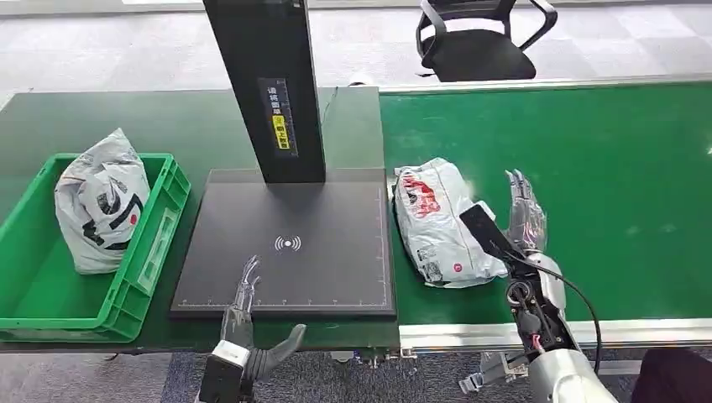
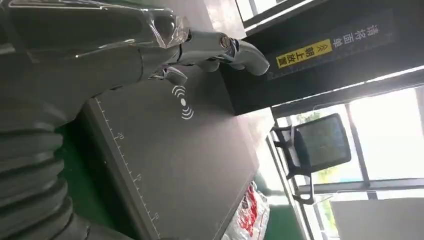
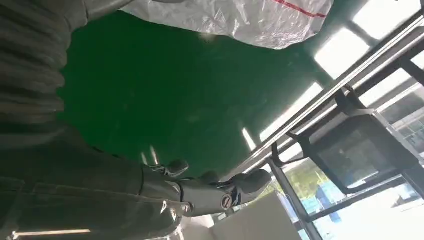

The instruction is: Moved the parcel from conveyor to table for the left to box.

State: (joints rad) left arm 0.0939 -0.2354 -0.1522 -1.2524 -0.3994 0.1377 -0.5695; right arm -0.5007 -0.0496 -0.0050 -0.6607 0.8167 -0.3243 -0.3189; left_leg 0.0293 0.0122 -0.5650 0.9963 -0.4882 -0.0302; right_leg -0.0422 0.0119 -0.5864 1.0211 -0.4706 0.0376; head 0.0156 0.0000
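Observation:
A white plastic parcel (image 1: 437, 222) with red and black print lies on the green conveyor belt (image 1: 588, 185), right beside the black scanner pad (image 1: 290, 243). My right hand (image 1: 520, 220) hovers open just right of the parcel, fingers straight and close together, the black plate at its wrist over the parcel's right edge. In the right wrist view the parcel (image 3: 235, 17) lies beside the hand (image 3: 200, 190), not held. My left hand (image 1: 245, 315) is open at the pad's front edge, holding nothing; in the left wrist view its fingers (image 2: 210, 47) reach over the pad (image 2: 185, 150).
A green crate (image 1: 126, 277) at the left holds another white parcel (image 1: 99, 201). A black scanner post (image 1: 269, 88) rises behind the pad. An office chair (image 1: 479, 38) stands beyond the conveyor. The belt right of my right hand is bare.

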